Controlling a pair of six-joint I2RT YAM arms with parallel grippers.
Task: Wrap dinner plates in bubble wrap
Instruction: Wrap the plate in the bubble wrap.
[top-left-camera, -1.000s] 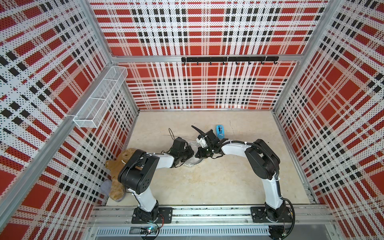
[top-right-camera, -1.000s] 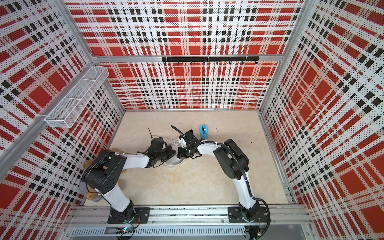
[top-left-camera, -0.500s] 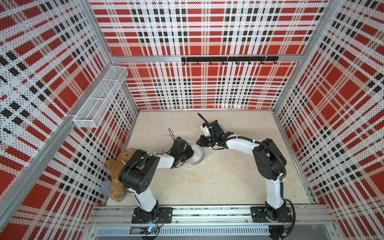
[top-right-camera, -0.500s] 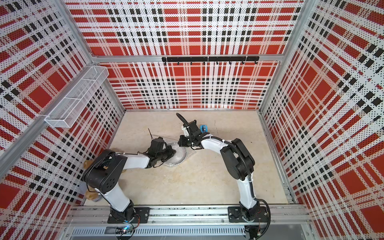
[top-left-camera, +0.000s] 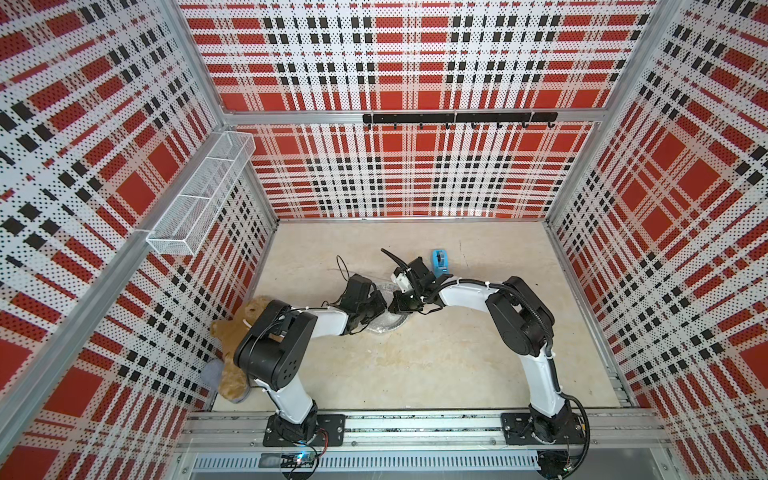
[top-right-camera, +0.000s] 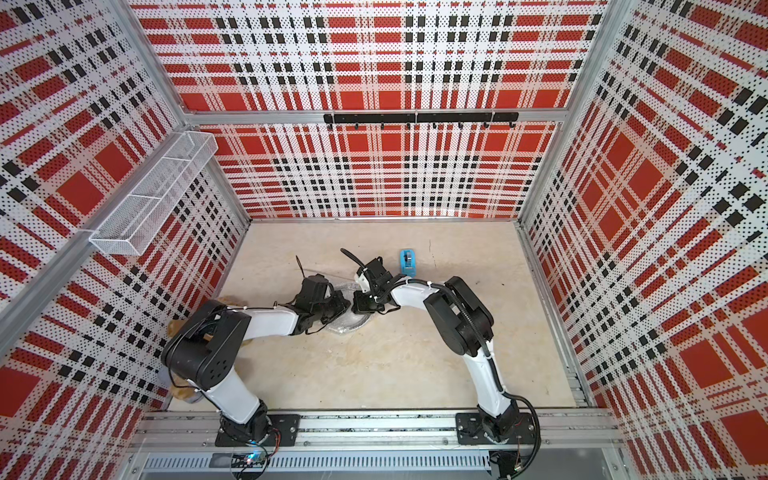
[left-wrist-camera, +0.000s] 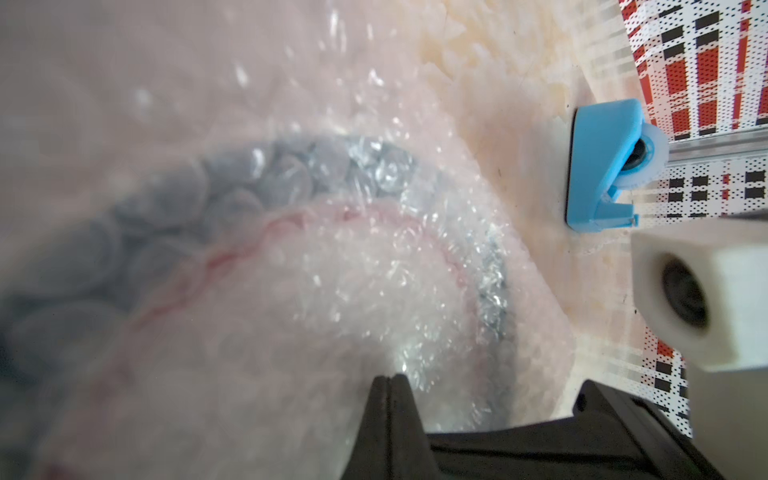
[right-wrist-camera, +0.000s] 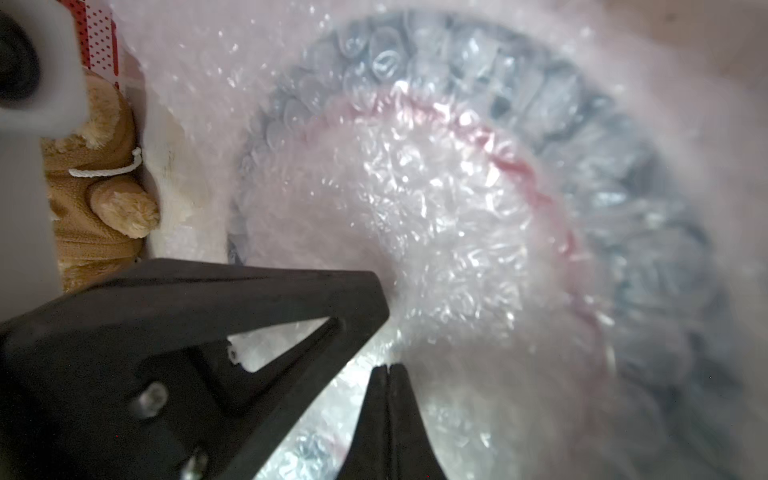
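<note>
The wrap (left-wrist-camera: 374, 270) is clear plastic film studded with small round bubbles. It glints in crinkled, silvery flecks where it is bunched and turns milky where layers overlap. It covers the whole plate (left-wrist-camera: 232, 187), which shows through as a round disc: a pale centre, a thin red ring, then a broad dark blue-grey band at the rim, all softened and broken up by the bubbles. In both top views the wrap (top-left-camera: 384, 325) is a small, shiny, rumpled mound over the plate. It lies flat near the middle of the desk (top-left-camera: 415, 365), a matte beige surface with faint mottling, and is largely hidden by the two arm ends that meet above it.

The left hand (left-wrist-camera: 388, 380) has its black, wedge-shaped tips pressed together over the pale centre of the wrapped plate. Whether any film is caught between them cannot be told. The right hand (right-wrist-camera: 386, 370) is pressed together too, over the same pale centre, just beside the left hand's angular black fingers (right-wrist-camera: 291, 295).

A tape dispenser (top-left-camera: 439, 261) of smooth blue plastic stands on the desk near the plate, on its far side. A tan plush toy (top-left-camera: 237, 332) with nubby fur lies at the desk's left edge. A white wire-mesh basket (top-left-camera: 199, 195) hangs on the left wall.
</note>
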